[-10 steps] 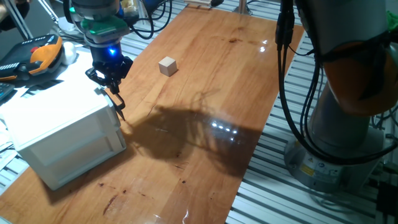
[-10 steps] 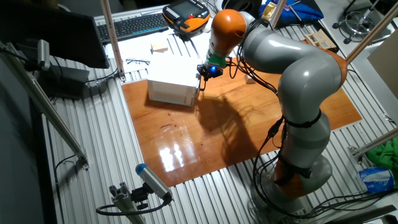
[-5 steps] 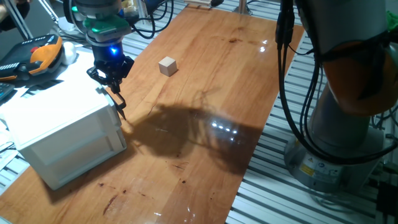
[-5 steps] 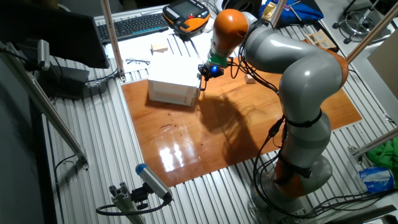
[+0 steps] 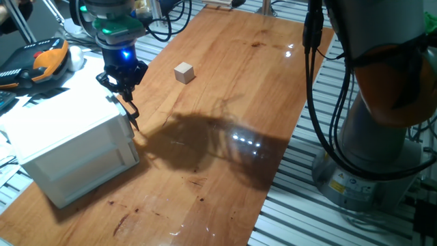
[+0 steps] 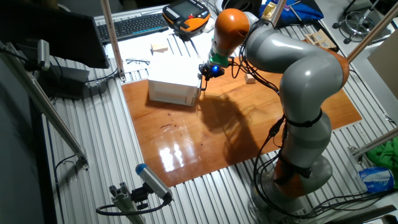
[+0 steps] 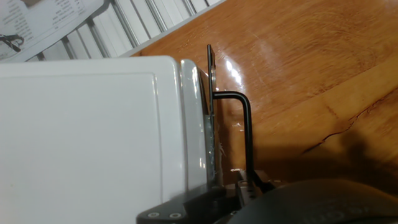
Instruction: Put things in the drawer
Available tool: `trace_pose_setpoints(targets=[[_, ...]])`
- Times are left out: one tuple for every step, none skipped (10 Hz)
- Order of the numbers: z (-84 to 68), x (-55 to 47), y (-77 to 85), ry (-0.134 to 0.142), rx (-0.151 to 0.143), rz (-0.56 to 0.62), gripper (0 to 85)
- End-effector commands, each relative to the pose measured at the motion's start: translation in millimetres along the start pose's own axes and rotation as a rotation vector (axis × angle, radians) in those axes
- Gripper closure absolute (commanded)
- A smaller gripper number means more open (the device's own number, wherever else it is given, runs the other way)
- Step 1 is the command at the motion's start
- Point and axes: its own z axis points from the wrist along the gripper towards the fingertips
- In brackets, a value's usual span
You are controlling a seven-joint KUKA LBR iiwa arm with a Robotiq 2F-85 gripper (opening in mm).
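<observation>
The small beige cube (image 5: 184,72) (image 6: 250,78) rests on the wooden table, to the right of and behind the white cabinet (image 5: 61,143) (image 6: 171,84). The drawer (image 7: 193,124) is barely open. My gripper (image 5: 126,102) (image 6: 202,74) (image 7: 211,81) hangs at the cabinet's upper front corner. Its thin fingers are pressed together and slipped into the gap between the drawer front and the black bar handle (image 7: 249,137) (image 5: 134,121). The cube lies well apart from the gripper.
An orange teach pendant (image 5: 48,58) (image 6: 186,12) and papers lie behind the cabinet. A keyboard (image 6: 134,25) sits further back. The arm's base (image 5: 369,157) stands off the table's right edge. A dark shadow covers the middle of the table (image 5: 225,171).
The gripper has shifted very slightly outward with the handle. The drawer has just begun to slide out; the cube has not moved.
</observation>
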Motion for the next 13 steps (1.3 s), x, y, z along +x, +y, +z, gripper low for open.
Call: trace_pose_setpoints(targets=[[0.6,-0.3,-1.2,0.0,0.0,-0.001,85.0],[0.9,-0.7,-2.7,0.0,0.0,-0.004,85.0],[0.9,-1.1,-3.9,-0.001,-0.002,-0.004,85.0],[1.0,-1.3,-5.6,-0.001,-0.002,-0.005,85.0],[1.1,-1.5,-7.4,-0.001,-0.002,-0.008,85.0],[0.5,-1.8,-9.2,-0.001,-0.002,-0.01,85.0],[0.0,-2.1,-10.6,-0.001,-0.002,-0.011,85.0],[-0.2,-2.2,-12.7,-0.002,0.001,-0.015,85.0],[-0.4,-2.4,-14.5,-0.002,0.002,-0.018,85.0],[-0.8,-2.6,-16.4,-0.003,0.004,-0.02,85.0],[-1.2,-2.6,-18.1,-0.003,0.004,-0.024,85.0],[-1.5,-2.7,-19.9,-0.004,0.005,-0.024,85.0],[-1.8,-2.9,-21.6,-0.004,0.006,-0.026,85.0]])
